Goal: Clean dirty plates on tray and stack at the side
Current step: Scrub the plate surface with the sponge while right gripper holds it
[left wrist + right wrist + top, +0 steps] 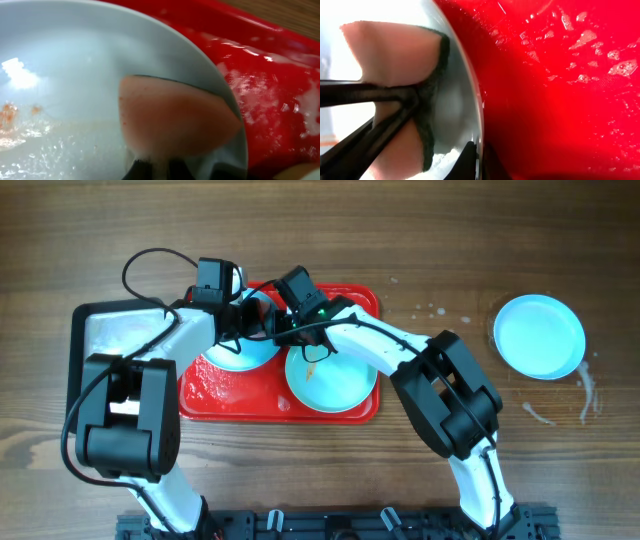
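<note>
Our left claw [160, 171] is clamped on the sponge [175, 117], and our right claw [472, 160] seems pinched on the rim of the plate [65, 65] lying on the tray [280, 75]. We should scrub firmly across the orange smears [10, 112].

The red tray [228, 402] is lying flat on the table [450, 240], its surface shining with water drops. The left plate [232, 356] and the right plate [335, 385], both round and pale blue, are sitting on it side by side. The left plate, mostly hidden from above, is carrying small orange smears [7, 113] and foamy water inside. The third plate [540, 335] is resting alone on the table, well apart to the right.
</note>
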`<state>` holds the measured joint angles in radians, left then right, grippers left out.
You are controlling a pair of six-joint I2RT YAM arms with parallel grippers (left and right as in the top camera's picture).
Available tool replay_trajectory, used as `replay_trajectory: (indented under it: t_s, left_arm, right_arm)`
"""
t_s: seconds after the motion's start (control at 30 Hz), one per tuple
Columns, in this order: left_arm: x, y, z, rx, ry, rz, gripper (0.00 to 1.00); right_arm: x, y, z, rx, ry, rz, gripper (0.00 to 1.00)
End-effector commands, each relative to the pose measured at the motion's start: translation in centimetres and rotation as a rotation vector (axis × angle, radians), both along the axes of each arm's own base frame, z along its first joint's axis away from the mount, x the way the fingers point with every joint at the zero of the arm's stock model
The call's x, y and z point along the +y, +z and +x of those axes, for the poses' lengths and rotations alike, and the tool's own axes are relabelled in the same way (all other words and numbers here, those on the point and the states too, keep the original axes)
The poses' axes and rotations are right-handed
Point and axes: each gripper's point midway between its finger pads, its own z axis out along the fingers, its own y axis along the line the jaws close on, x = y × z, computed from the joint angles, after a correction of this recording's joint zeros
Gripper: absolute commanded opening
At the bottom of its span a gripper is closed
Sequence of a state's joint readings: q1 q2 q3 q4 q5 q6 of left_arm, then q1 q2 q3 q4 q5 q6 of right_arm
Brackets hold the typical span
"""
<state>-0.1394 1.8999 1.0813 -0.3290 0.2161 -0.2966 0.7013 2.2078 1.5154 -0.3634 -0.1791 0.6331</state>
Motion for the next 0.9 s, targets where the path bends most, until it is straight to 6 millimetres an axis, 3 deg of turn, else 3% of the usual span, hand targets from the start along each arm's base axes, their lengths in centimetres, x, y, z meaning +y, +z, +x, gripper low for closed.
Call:
replay_trajectory:
  t_s: [0.0,0.1,0.2,0.27,0.47,0.57,0.77,0.87]
  left_arm:
    - [4.5,-4.9,-4.2,0.194,0.19,0.252,0.04]
    - [7.0,-4.1,-4.7,0.229,0.256,0.363,0.04]
    - [8.5,-0.7,-4.4,0.311,0.325,0.397,0.04]
    - [8.7,0.4,-4.8,0.355,0.332,0.394,0.04]
    - [9.3,0.7,-6.8,0.469,0.281,0.335,0.04]
    - [7.2,0.6,-5.2,0.415,0.144,0.167,0.04]
    - [5.5,1.4,0.5,0.181,0.12,0.079,0.04]
    - [2.8,2.1,1.8,0.113,0.043,0.004,0.04]
  right_arm:
    - [0.6,-1.8,-2.3,0.048,0.083,-0.021,0.04]
    - [0.6,-1.8,-2.3,0.047,0.083,-0.02,0.04]
    - [0.6,-1.8,-2.2,0.047,0.083,-0.02,0.04]
    - [0.6,-1.8,-2.3,0.047,0.083,-0.02,0.05]
    - [0.8,-1.8,-2.4,0.053,0.089,-0.011,0.04]
    - [0.8,-1.7,-2.4,0.053,0.09,-0.008,0.05]
    - [0.8,-1.7,-2.4,0.053,0.09,-0.008,0.04]
    - [0.8,-1.7,-2.4,0.052,0.09,-0.008,0.04]
